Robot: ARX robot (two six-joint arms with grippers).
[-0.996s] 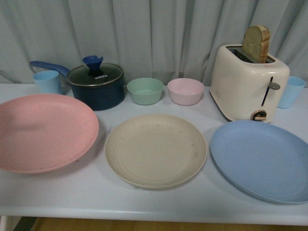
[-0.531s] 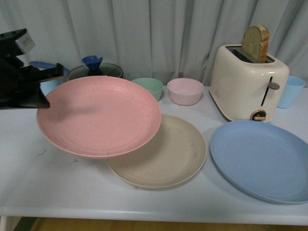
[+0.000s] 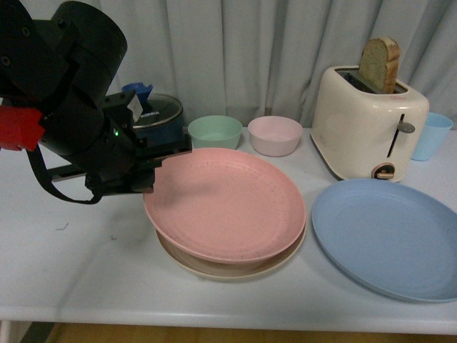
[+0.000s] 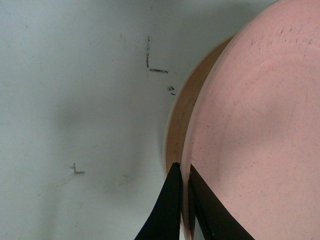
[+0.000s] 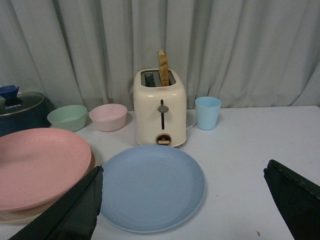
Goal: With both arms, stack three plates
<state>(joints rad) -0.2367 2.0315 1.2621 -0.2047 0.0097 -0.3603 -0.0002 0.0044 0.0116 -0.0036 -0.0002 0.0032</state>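
The pink plate (image 3: 225,204) hangs slightly tilted just over the beige plate (image 3: 214,270), covering nearly all of it. My left gripper (image 3: 153,168) is shut on the pink plate's left rim. In the left wrist view, the left gripper (image 4: 182,170) pinches the pink plate (image 4: 250,125) with the beige plate's edge (image 4: 182,110) showing beneath. The light blue plate (image 3: 389,239) lies flat at the right. My right gripper (image 5: 183,172) is open and points forward, holding nothing; this arm is outside the front view.
Along the back stand a dark pot with lid (image 3: 157,114), a green bowl (image 3: 214,133), a pink bowl (image 3: 275,134), a cream toaster (image 3: 368,132) holding bread, and a blue cup (image 3: 432,136). The bulky left arm (image 3: 64,107) occupies the table's left side.
The left arm has carried the pink plate from the table's left side rightward and lowered it over the beige plate. The blue plate has not moved.
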